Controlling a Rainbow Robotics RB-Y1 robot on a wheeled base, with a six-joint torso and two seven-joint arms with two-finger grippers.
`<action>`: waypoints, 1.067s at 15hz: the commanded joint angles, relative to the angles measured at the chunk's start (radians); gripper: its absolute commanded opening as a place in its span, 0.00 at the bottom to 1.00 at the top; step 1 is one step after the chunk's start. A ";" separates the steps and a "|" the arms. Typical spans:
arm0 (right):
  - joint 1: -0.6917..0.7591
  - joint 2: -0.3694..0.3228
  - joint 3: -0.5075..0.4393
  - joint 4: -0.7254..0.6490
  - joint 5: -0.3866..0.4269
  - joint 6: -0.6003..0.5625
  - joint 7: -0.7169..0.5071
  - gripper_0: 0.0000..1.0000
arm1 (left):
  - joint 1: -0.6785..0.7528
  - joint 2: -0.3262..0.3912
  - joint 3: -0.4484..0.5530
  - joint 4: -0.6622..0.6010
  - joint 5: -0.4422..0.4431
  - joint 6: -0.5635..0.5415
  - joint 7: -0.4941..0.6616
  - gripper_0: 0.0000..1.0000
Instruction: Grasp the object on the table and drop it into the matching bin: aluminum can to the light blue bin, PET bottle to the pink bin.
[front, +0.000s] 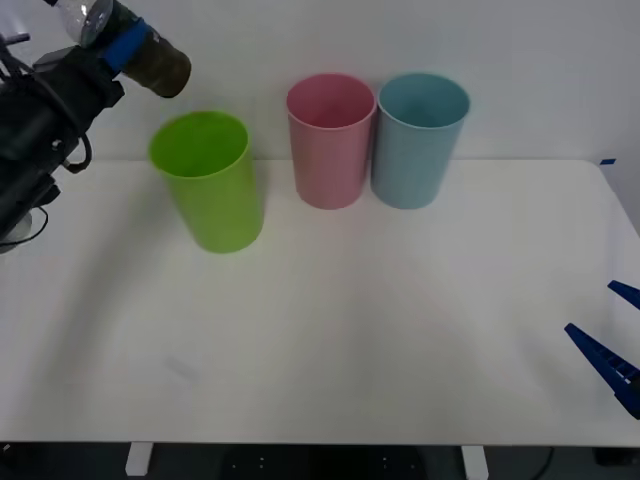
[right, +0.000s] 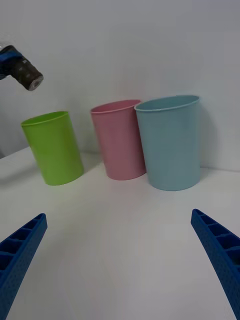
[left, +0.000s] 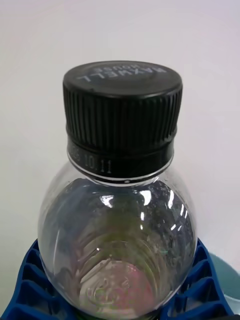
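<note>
I have the PET bottle up in the air at the far left, clamped in my left claw, well above the tabletop and up-left of the lime green bin. In the front view it lies tilted, its dark end pointing right toward the bins and a clear rounded end at the upper left, with a blue finger wrapped across its middle.

From the left wrist view the bottle is small and clear, with a rounded shoulder and moulded ridges running around the body. Its black ribbed cap carries raised lettering on top and small printed digits on the collar ring beneath. Through the plastic I see an empty interior and droplets clinging to the inside wall. The blue ribbed fingers press against both sides of the body.

On the far side of the tabletop the pink bin stands upright in the middle, touching or just beside the light blue bin to its right. The lime green bin stands apart to their left, a little nearer.

My right claw hovers above the near right edge of the tabletop, its fingers spread wide apart and holding nothing.
</note>
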 joint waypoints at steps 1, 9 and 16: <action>0.000 0.000 0.000 0.000 0.000 0.000 0.000 1.00 | -0.131 -0.057 -0.072 0.114 -0.031 0.009 -0.004 0.00; 0.000 0.000 0.000 0.000 0.000 0.000 0.000 1.00 | -0.376 -0.325 -0.078 0.372 -0.307 0.008 -0.033 0.00; 0.000 0.000 0.000 0.000 0.000 0.000 0.000 1.00 | -0.571 -0.416 -0.078 0.592 -0.522 -0.003 -0.045 0.00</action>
